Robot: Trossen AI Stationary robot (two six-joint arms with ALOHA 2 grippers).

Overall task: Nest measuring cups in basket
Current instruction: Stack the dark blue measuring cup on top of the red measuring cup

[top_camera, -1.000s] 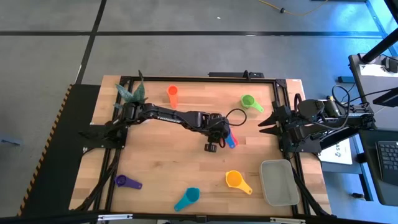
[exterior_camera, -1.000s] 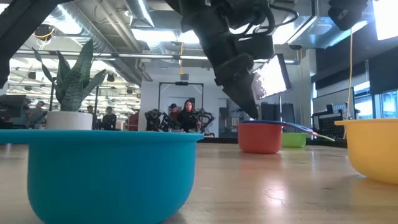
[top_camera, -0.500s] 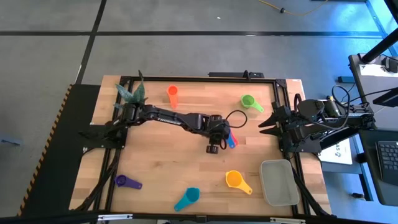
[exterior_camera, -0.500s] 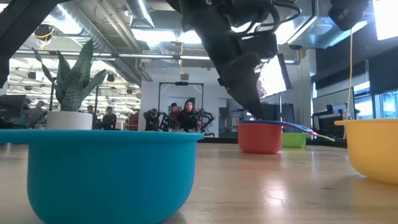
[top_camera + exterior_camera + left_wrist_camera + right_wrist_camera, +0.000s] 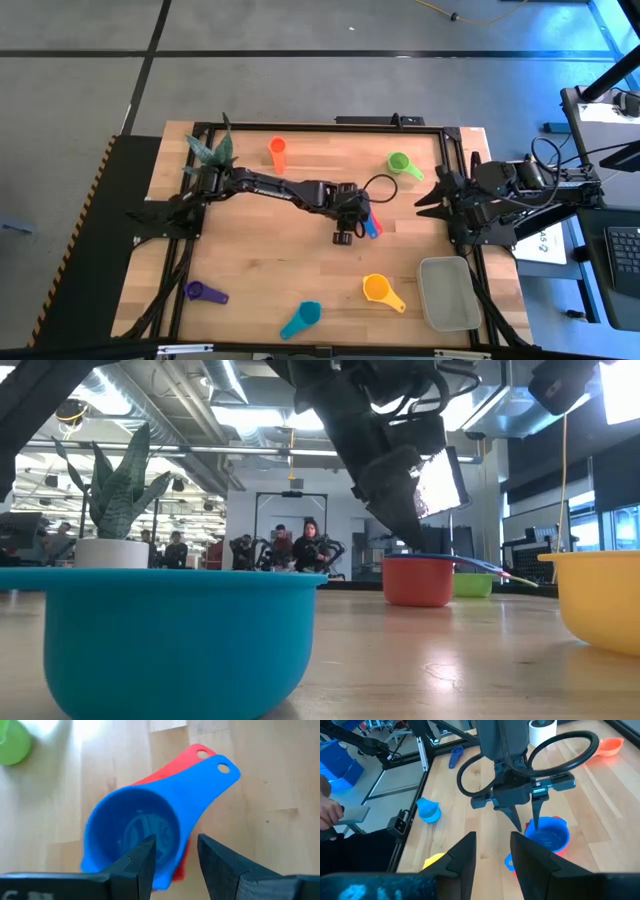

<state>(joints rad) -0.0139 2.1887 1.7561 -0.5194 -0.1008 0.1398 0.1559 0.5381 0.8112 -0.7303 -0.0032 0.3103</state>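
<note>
Near the table's right front corner the basket (image 5: 448, 292) sits with no cup in it; mid-table, the blue cup (image 5: 132, 836) is nested in the red cup (image 5: 172, 766) — its rim straddled by the left gripper (image 5: 174, 862), fingers parted, nothing clamped; the right gripper (image 5: 428, 196), partly open, is parked near the right edge holding nothing. Better centred over both rims before squeezing; 'TROSSEN' is readable on the left arm.

The brand label 'TROSSEN' can be read on the left arm in the high view.
</note>
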